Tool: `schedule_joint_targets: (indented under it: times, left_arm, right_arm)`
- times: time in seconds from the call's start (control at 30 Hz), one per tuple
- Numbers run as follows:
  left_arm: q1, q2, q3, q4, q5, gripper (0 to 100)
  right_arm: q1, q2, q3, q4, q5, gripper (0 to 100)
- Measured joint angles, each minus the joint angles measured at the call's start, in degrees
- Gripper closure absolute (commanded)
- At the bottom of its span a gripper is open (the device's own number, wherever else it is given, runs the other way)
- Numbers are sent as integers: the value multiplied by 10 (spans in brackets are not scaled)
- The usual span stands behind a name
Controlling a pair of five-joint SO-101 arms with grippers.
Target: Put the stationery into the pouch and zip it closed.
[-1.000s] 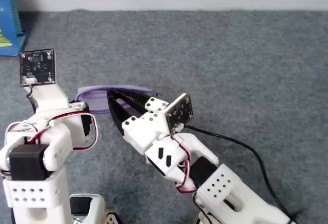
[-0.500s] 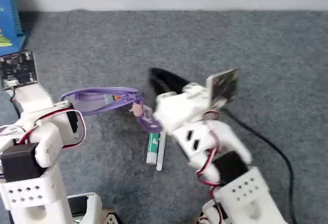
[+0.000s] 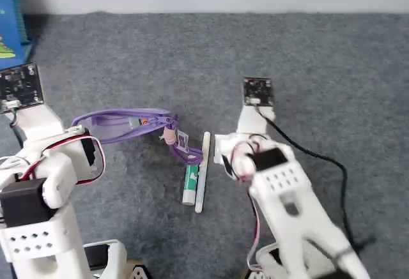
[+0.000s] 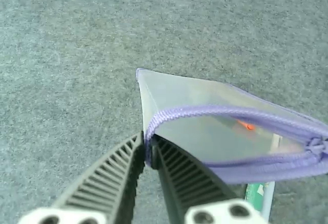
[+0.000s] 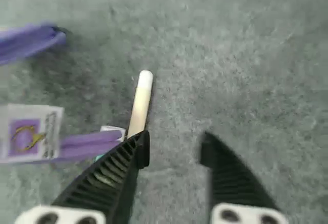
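The pouch point(image 3: 121, 124) is in the left claw point(image 4: 148, 151). The claw is pinched tight on the purple zip edge at one end of it. Seen from above, the pouch runs from that arm out toward three o'clock. It has see-through sides and a purple zip, and the two zip edges sit apart along its mouth. A little orange thing point(image 4: 247, 125) shows through the side. At the free end hang a small pink pull point(image 3: 169, 136), a paper tag point(image 3: 182, 142) and a purple strap point(image 3: 190, 156).

At about five o'clock from that free end, two pens lie side by side on the grey table point(image 3: 319, 55). One is a long white pen point(image 3: 202, 170). The other is a shorter green pen point(image 3: 190, 184), touching it on the nine o'clock side. The strap lies over the green pen's top end.

The right claw point(image 5: 174, 141) is wide apart and holds nothing. It hangs just beside the top end of the white pen, which lies close by one finger. The right arm stands at three o'clock from the pens, with a black cable point(image 3: 313, 158) trailing off it.

A blue box point(image 3: 9, 30) sits far off at ten o'clock.
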State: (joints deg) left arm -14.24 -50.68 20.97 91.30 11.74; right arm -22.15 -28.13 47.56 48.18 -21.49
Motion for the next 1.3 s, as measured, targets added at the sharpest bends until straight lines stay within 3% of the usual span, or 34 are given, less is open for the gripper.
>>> schedule_joint_targets:
  times: [0.47,0.73,1.07,1.3]
  left_arm:
    - [0,0,4,0,0,989]
    - [0,0,4,0,0,989]
    - [0,0,4,0,0,989]
    - [0,0,4,0,0,989]
  right_arm:
    - [-35,309,-172,-95,-2,790]
    - [-41,425,-236,-105,-2,994]
    - [19,418,-248,-44,21,991]
    - [40,256,-189,10,75,991]
